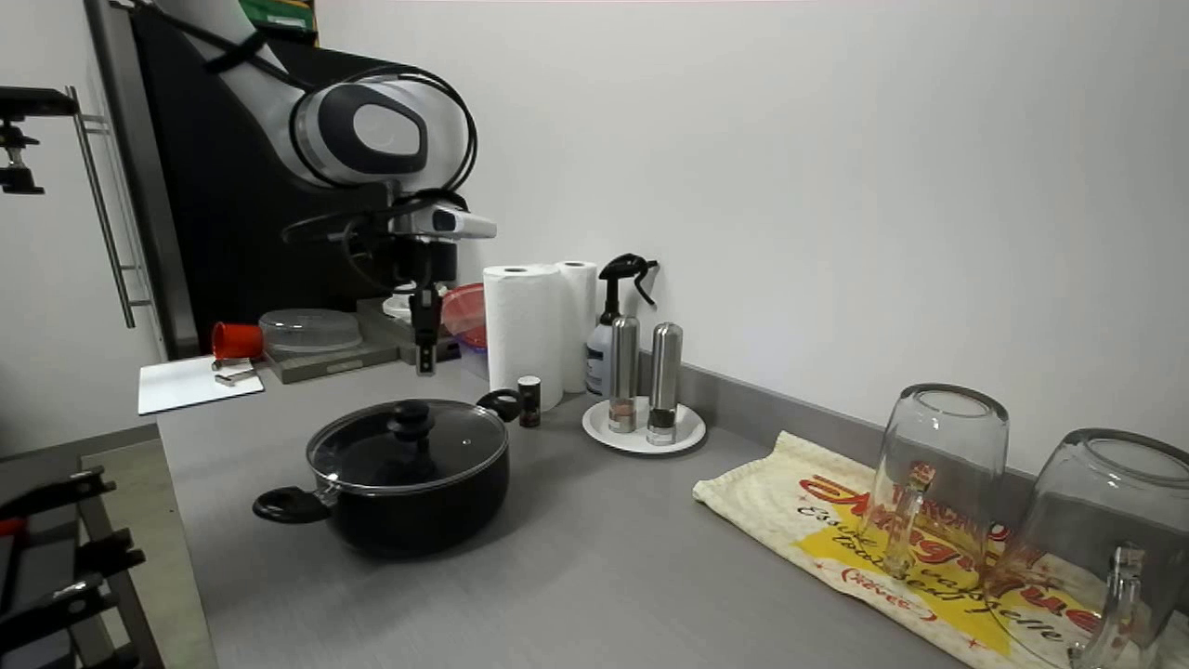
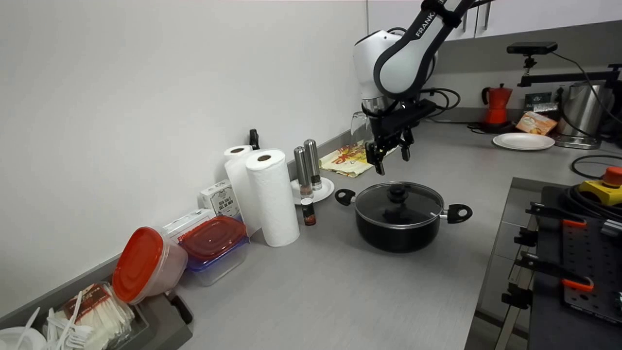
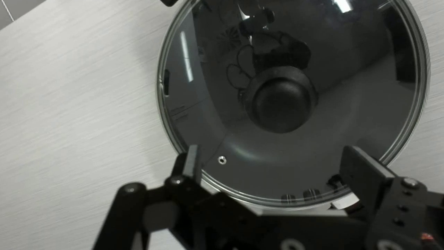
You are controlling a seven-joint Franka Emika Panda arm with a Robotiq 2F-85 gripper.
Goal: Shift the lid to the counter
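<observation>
The round clear glass lid (image 1: 367,455) with its black knob (image 1: 411,421) sits on the black pot (image 1: 423,525). The lid (image 2: 371,208) and pot (image 2: 398,239) also show in an exterior view. The pot stands on the grey counter (image 1: 604,567). My gripper (image 1: 425,362) is above the pot, apart from the lid. In an exterior view its two fingers (image 2: 393,164) are spread with nothing between them. In the wrist view the open fingers (image 3: 270,149) straddle part of the lid's glass from above, and the knob (image 3: 281,104) lies ahead of the fingertips.
A small spice jar (image 1: 529,401), paper towel rolls (image 1: 525,330) and two steel mills (image 1: 624,372) on a white plate (image 1: 687,432) stand near the pot. Upturned glasses (image 1: 938,492) stand on a printed cloth (image 1: 790,492). Plastic containers (image 2: 150,267) line the wall.
</observation>
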